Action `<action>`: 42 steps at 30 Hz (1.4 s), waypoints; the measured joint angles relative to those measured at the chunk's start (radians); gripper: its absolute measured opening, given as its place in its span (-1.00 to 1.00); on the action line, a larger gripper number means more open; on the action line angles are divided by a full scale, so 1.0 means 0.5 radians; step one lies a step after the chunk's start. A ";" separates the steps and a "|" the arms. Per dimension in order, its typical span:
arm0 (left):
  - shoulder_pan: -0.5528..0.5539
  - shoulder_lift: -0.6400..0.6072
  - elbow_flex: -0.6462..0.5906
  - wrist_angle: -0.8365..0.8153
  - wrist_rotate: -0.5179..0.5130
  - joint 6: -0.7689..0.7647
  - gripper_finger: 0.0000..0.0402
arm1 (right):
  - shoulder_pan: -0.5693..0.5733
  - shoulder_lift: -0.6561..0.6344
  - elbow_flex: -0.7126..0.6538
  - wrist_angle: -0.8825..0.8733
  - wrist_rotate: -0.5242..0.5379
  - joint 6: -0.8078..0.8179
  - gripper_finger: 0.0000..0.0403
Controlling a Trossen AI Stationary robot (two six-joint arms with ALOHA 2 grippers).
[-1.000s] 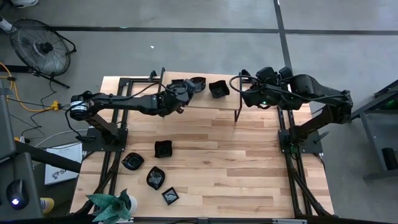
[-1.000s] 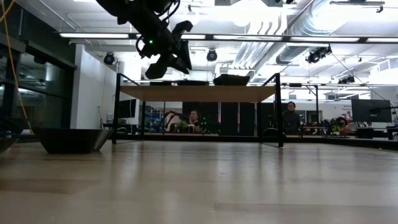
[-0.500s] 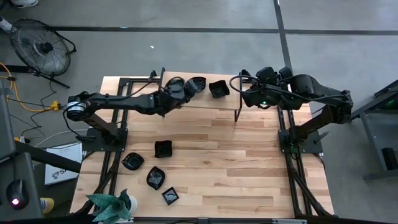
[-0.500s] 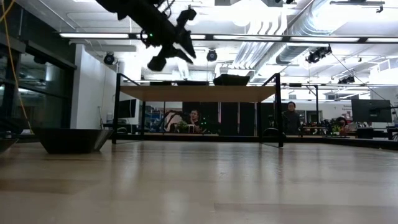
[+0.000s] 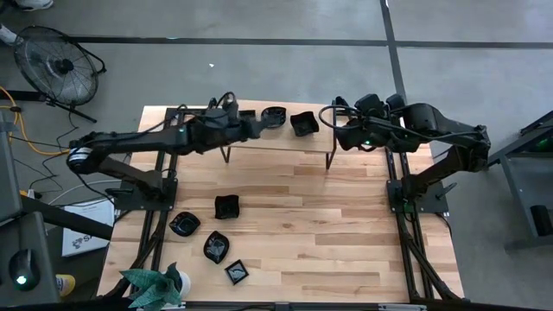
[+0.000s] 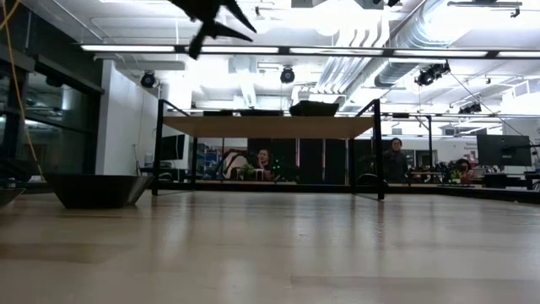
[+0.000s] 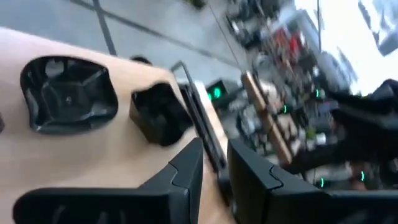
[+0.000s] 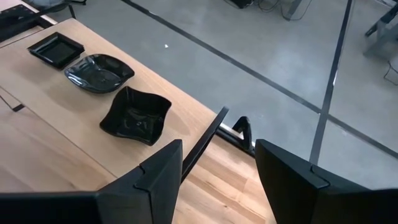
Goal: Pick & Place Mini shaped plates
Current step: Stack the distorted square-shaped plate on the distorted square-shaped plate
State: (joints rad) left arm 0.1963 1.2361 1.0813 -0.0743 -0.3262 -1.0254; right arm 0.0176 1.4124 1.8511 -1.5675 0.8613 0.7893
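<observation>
My left arm has risen, still over the left end of the raised shelf (image 5: 276,149) at the far edge. Three mini shaped plates (image 5: 275,116) now sit on that shelf; four more (image 5: 226,206) wait near the near-left corner. My left gripper (image 7: 214,165) holds nothing, fingers nearly together, so that placement looks done. My right gripper (image 8: 219,163) waits half open, empty, at the shelf's right end.
</observation>
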 joint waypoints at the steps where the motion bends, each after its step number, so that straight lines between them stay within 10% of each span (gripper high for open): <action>1: 0.000 -0.034 0.000 -0.060 0.055 0.021 -0.64 | 0.000 0.000 0.000 0.000 -0.003 0.002 -0.02; 15: -0.023 -0.391 -0.001 -1.137 0.486 0.060 -0.64 | -0.001 0.000 0.000 0.000 -0.033 0.047 -0.02; 30: -0.504 -0.353 -0.008 -1.965 0.248 -0.295 -0.64 | 0.156 0.000 0.000 -0.005 -0.352 0.596 -0.02; 42: -0.879 -0.345 -0.407 -1.933 0.197 -0.940 -0.64 | 0.484 0.145 -0.002 -0.007 -0.260 0.887 -0.02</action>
State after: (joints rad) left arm -0.2434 1.0635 0.8778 -1.0408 -0.2279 -1.4956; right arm 0.2596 1.4847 1.8500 -1.5711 0.7313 1.2327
